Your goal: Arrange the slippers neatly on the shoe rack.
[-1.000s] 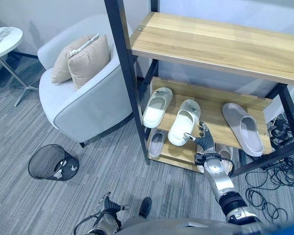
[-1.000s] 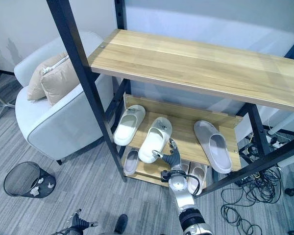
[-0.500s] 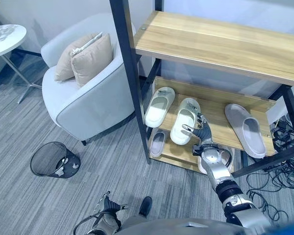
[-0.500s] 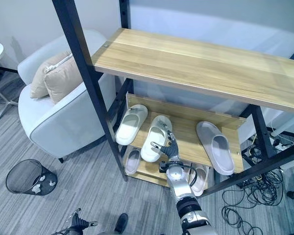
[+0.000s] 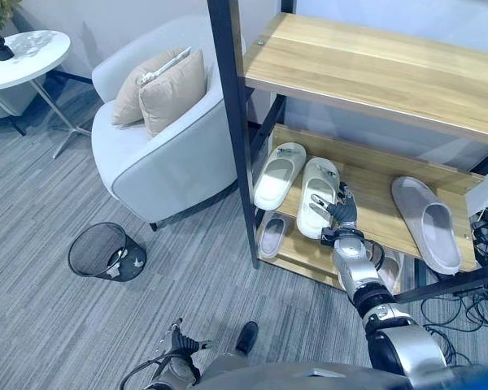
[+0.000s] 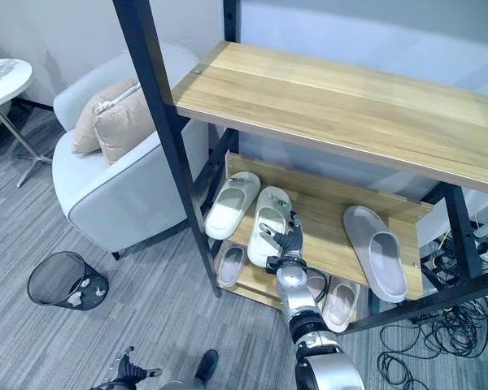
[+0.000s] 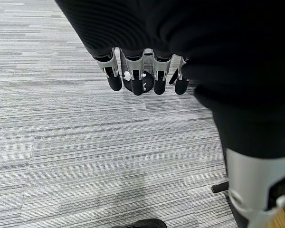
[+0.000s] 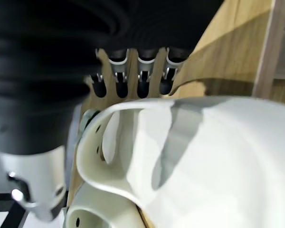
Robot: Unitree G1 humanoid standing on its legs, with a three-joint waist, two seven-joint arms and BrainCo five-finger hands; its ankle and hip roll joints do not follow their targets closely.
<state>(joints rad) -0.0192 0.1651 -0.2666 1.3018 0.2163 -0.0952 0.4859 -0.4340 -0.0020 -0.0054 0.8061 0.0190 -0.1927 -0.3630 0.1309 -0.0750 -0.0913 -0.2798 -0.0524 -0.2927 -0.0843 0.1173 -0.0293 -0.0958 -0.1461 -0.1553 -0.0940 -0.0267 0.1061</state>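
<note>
The shoe rack [image 5: 366,61] has a middle shelf [image 5: 366,191] carrying two white slippers side by side, one at the left [image 5: 278,174] and one to its right [image 5: 317,207], and a grey slipper [image 5: 427,223] at the right end. My right hand [image 5: 340,214] rests against the right white slipper's right side with straight fingers [image 8: 142,80] past its strap [image 8: 180,142] and the thumb across its top. On the bottom shelf lie a small grey slipper [image 5: 272,236] and a pale pair [image 6: 337,301]. My left hand [image 7: 133,80] hangs low over the carpet, fingers relaxed.
A black rack post [image 5: 236,130] stands left of the slippers. A pale armchair [image 5: 167,154] with cushions sits to the left, a wire waste bin [image 5: 106,252] on the carpet, and a round white table [image 5: 24,57] at far left. Cables [image 5: 464,301] lie at the right.
The view has shifted. The right white slipper, which stuck out at an angle over the shelf's front, now lies further in and straighter beside the left one, with my right hand following it.
</note>
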